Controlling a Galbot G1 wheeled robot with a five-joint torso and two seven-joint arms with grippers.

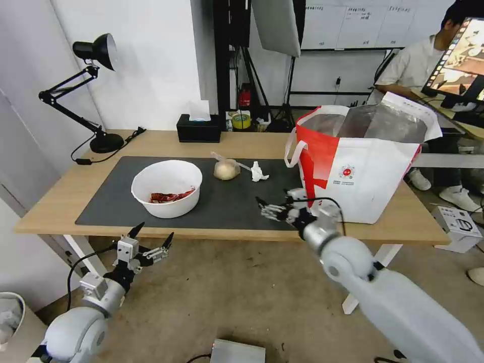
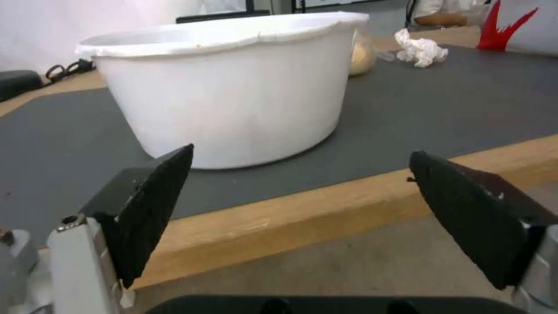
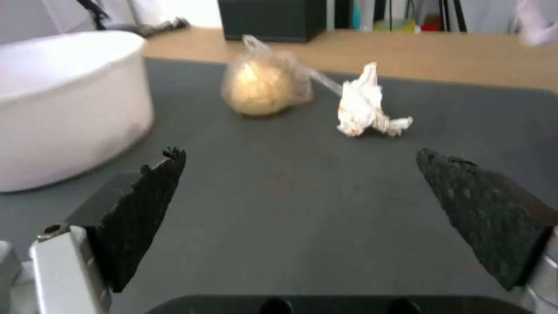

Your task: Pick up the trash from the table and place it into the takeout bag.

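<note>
Both grippers (image 1: 153,235) (image 1: 275,204) spread, table-level

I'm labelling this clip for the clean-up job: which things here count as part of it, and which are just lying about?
Part of the job:
- white bowl with red scraps
- knotted bag of beige food
- crumpled tissue
- takeout bag
- table
- left gripper and right gripper, both open

Lying about:
- black tissue box
- desk lamp
- tape roll
</note>
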